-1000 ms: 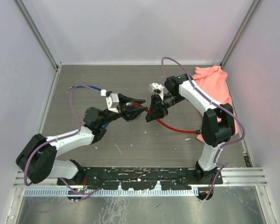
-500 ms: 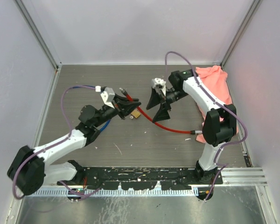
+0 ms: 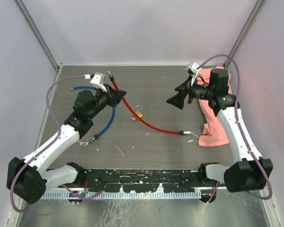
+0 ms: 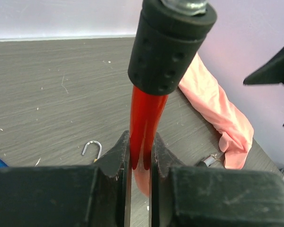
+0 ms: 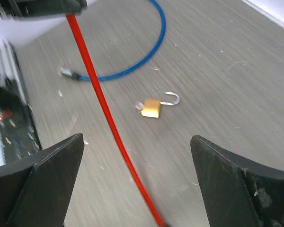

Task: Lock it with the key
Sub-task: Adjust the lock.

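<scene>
At left wrist: left fingers (image 4: 114, 156) clamp red cable (image 4: 144, 123); right wrist: right fingers (image 5: 52, 165) wide, empty; padlock (image 5: 152, 108) unlatched

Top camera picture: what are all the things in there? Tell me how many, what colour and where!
padlock: one, gold with a silver hook that is open, lying in the middle of the table beside the red cable.
red cable: one, red, running from the left pincer across the middle toward the cloth.
blue cable: one, blue, curved on the left side.
cloth: one, pink, crumpled along the right edge.
table: one, dark grey, under everything.
left pincer: one, black, shut on the red cable near its black-capped end.
right pincer: one, black, wide open and holding nothing, up beside the cloth.
</scene>
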Controlling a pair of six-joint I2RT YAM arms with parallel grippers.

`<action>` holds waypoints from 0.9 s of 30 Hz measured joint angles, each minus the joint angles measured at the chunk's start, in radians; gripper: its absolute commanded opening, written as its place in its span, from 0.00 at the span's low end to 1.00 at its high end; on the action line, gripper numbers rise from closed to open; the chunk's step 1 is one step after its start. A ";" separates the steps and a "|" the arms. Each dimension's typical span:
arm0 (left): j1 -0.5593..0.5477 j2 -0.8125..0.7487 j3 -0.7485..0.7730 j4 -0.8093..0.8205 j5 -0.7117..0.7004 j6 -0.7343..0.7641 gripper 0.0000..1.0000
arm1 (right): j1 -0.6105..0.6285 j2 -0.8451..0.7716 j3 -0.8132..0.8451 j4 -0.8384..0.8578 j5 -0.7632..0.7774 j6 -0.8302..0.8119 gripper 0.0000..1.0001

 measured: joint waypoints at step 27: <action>0.008 0.106 0.169 -0.118 -0.061 -0.106 0.00 | -0.002 -0.097 -0.568 0.509 0.093 1.274 0.90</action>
